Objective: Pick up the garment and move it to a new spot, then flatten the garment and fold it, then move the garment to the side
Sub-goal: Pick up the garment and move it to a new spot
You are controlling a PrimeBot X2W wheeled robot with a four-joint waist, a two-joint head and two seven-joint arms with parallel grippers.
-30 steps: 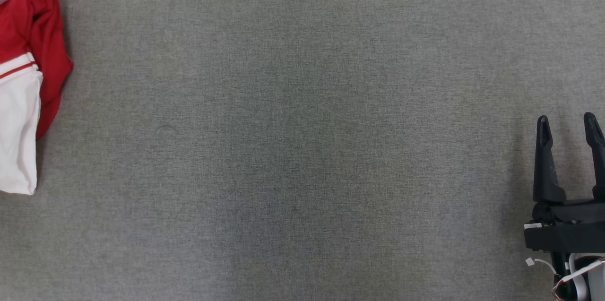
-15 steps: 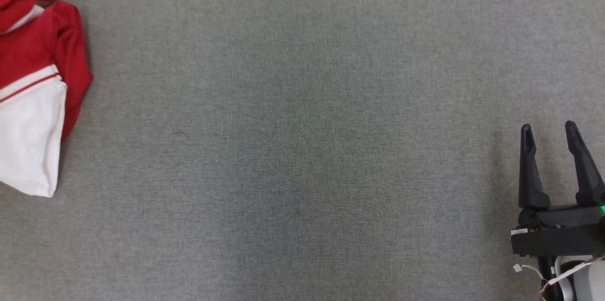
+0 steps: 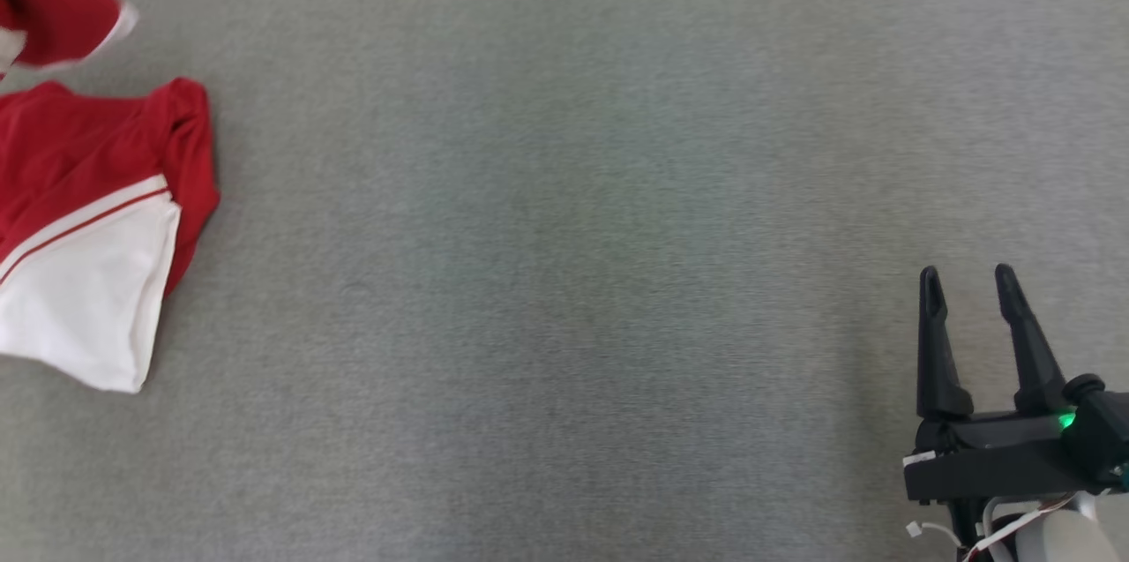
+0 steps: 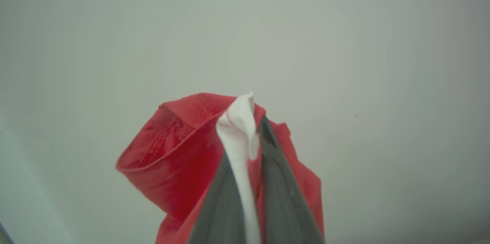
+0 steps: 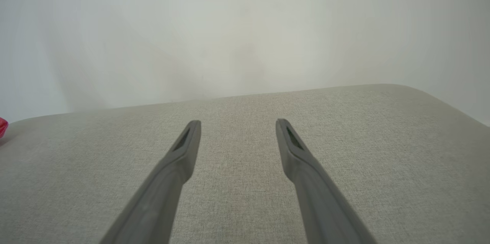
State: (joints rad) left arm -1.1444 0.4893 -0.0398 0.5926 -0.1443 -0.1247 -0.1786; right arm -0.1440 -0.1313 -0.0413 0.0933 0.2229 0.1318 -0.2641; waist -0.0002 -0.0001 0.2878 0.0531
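Since a second ago the left tool (image 4: 249,133) has clamped shut on a fold of the red and white garment (image 4: 176,152), with white cloth pinched in it. The head view has tilted up to the table's (image 3: 564,191) far edge. Most of the garment lies at the table's left side, with a blurred red part above it. Well apart, the right tool (image 3: 968,280) hovers released at the lower right.
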